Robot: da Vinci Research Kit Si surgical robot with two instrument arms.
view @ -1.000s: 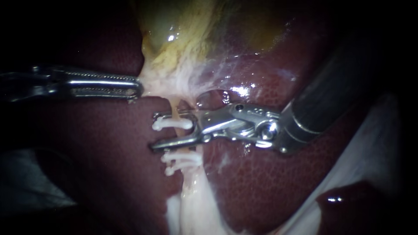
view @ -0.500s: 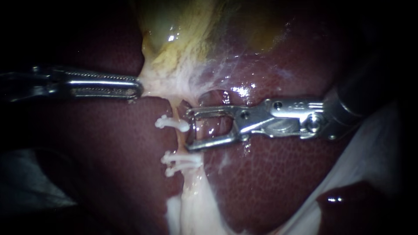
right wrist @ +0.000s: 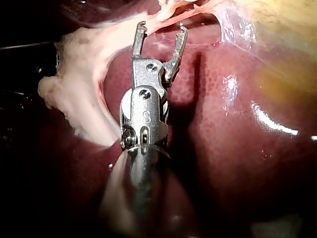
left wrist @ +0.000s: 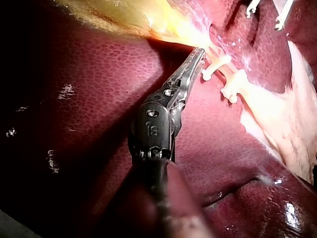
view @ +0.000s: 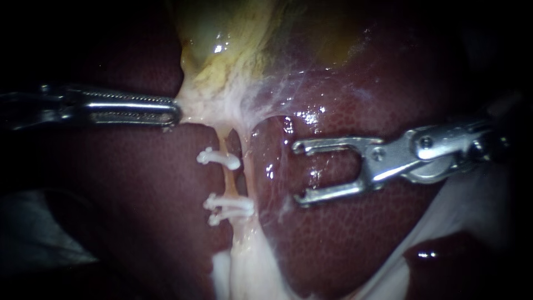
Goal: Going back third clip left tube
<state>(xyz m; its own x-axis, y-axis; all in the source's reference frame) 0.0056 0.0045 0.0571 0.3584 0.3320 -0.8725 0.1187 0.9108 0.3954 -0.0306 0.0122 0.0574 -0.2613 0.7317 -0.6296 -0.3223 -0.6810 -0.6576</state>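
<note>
A thin pale tube runs down from the gallbladder across the dark red liver. One white clip crosses its upper part, and two more white clips sit close together lower down. My right instrument stands well to the right of the tube over the liver, jaws open and empty; the right wrist view shows the same open jaws. My left instrument is shut on pale tissue at the gallbladder's lower end, also seen from its wrist just beside the clips.
A second pale strand lies just right of the clipped tube. Whitish fatty tissue spreads below the clips. A glistening fold of liver rises between the tube and my right instrument. White sheet-like material lies at the lower right.
My right instrument has drawn back to the right, from straddling the tube at the upper clip to clear of it, jaws open throughout. The clips and my left instrument have not moved.
</note>
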